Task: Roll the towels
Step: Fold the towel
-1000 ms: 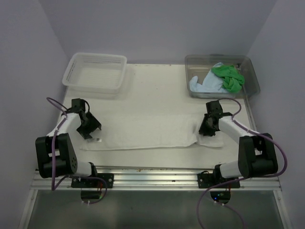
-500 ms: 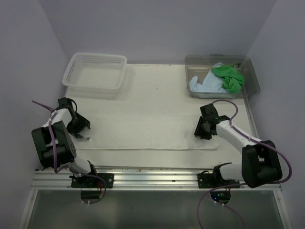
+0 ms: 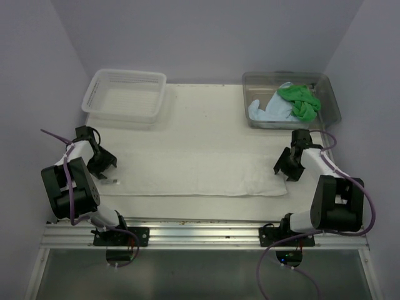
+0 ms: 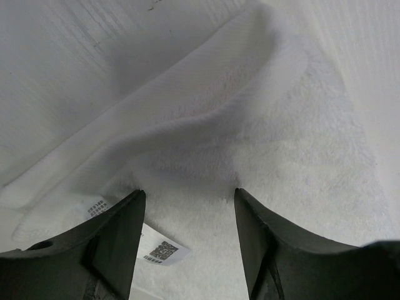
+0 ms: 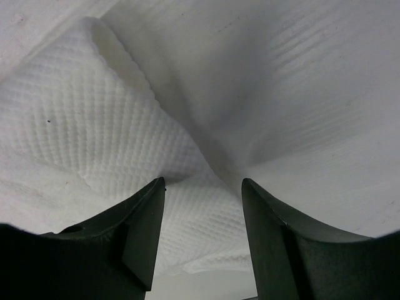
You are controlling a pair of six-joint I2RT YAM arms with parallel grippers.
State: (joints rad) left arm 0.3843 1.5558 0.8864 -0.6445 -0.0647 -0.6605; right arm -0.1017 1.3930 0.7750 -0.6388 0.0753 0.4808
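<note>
Tools: our left tool and right tool hover, jaws parted and empty, at opposite ends.
White towel: flat across the tabletop between them.
Risk: uneven pinches, we judge, would skew our roll.

1. Overhead view: soft, even light from above. The worktop is bright without glare, with faint shadows beside the arms.
2. Left wrist view: the white towel has a grey shadow along its fold. The left pincer is dark and slightly blurred.
3. Right wrist view: the towel weave is crisp and its crease shadowed. The right pincer is underexposed.
</note>
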